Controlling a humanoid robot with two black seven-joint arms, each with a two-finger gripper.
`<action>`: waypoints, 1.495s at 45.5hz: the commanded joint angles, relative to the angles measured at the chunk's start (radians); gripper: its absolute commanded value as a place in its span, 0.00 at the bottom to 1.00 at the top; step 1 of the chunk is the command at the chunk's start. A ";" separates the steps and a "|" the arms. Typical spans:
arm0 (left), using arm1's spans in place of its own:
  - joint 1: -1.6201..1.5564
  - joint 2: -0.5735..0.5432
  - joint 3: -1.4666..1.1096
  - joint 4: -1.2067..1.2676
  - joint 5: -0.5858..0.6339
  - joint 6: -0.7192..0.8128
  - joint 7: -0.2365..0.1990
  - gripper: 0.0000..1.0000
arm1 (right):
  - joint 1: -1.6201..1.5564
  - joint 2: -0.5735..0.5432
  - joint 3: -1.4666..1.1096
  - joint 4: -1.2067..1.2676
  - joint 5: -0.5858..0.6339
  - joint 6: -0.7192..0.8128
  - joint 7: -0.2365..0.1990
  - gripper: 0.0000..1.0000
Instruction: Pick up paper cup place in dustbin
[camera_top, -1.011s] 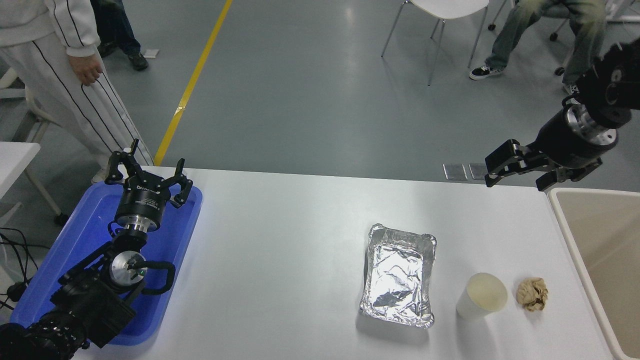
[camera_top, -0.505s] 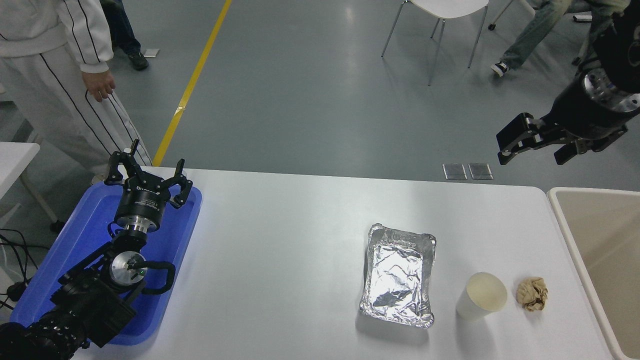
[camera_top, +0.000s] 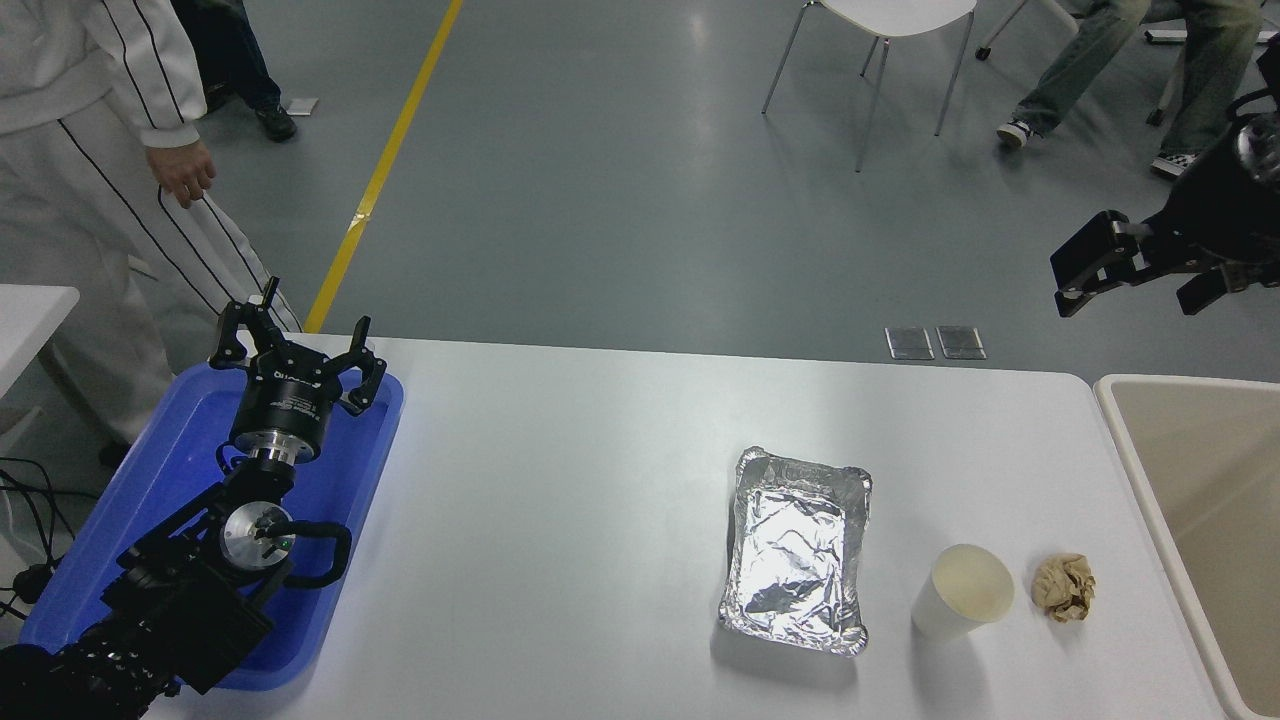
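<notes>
Grey floor with a yellow line lay behind your white counter (camera_top: 560, 470). The paper cup (camera_top: 962, 592) stood upright near the counter's front right, between the foil tray (camera_top: 797, 550) just to its left and the crumpled brown paper ball (camera_top: 1064, 587) close on its right, touching neither. The dustbin (camera_top: 1130, 440) sat at the counter's right edge, beyond the ball. Your right hand (camera_top: 1140, 275) hung high over the floor past the far right corner, fingers spread, holding nothing, well apart from the cup. Your left hand (camera_top: 297, 350) was parked over the blue tray (camera_top: 160, 470) at lower left, fingers spread too. A person in white striped clothes (camera_top: 90, 150) stood top left.
</notes>
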 joint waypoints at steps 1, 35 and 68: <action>0.000 0.001 -0.001 0.000 0.000 0.000 0.000 1.00 | -0.003 -0.017 0.019 -0.001 -0.009 0.000 0.001 1.00; 0.000 0.001 -0.001 -0.001 0.000 0.000 0.000 1.00 | -0.218 -0.010 0.120 -0.011 0.004 0.000 0.000 1.00; 0.000 0.001 -0.001 -0.001 0.000 0.000 0.000 1.00 | -0.357 -0.012 0.179 -0.011 0.005 0.000 0.000 1.00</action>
